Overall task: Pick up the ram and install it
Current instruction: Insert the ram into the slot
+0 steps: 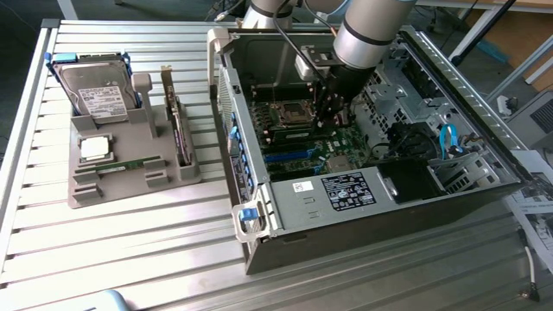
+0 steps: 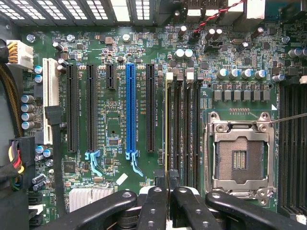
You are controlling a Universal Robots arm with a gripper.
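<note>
The pick-up looks done: the gripper (image 2: 167, 186), closed narrow, pinches the ram (image 2: 166, 122) edge-on between its fingers, straight over the memory slots (image 2: 185, 129) beside the socket (image 2: 238, 158), though seemingly not pressed home yet.

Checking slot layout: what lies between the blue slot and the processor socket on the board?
Between the blue slot and the processor socket, the wrist view shows one black expansion slot, then the ram, edge-on, and black memory slots.
</note>
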